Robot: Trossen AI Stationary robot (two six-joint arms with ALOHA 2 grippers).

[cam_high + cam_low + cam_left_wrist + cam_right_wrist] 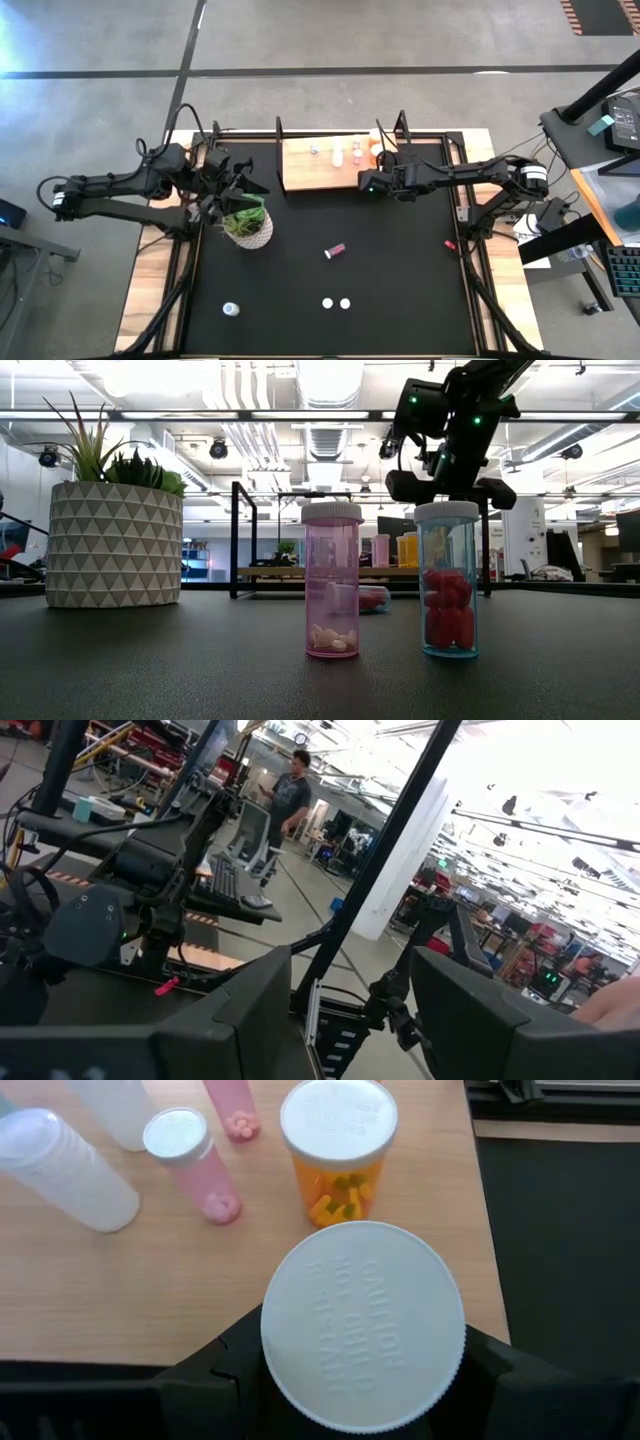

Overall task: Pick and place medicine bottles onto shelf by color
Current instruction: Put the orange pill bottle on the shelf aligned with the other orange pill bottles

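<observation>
The light-wood shelf (300,165) stands at the table's far edge. Several medicine bottles stand on it: an orange one (338,1150), pink ones (190,1155) and clear ones (60,1165). My right gripper (375,182) is over the shelf's near right corner, shut on a white-capped medicine bottle (365,1325) whose body is hidden under its cap. On the table a blue bottle (335,250) lies on its side. Two bottles (327,302) (345,302) stand near the front, another (231,309) at the front left. My left gripper (345,1020) is open and empty beside the plant (247,225). My right gripper holds the bottle between its two fingers (220,1370), one on each side just below the cap (365,1325). The fingers point down from above and the bottle is upright, cap up. The cap hides the body and whether its base rests on the shelf.
The potted plant (110,530) stands at the table's left, close to my left gripper. A small red object (450,243) lies near the right edge. Black upright frames (281,150) stand at the shelf's ends. A person (290,790) stands in the room beyond.
</observation>
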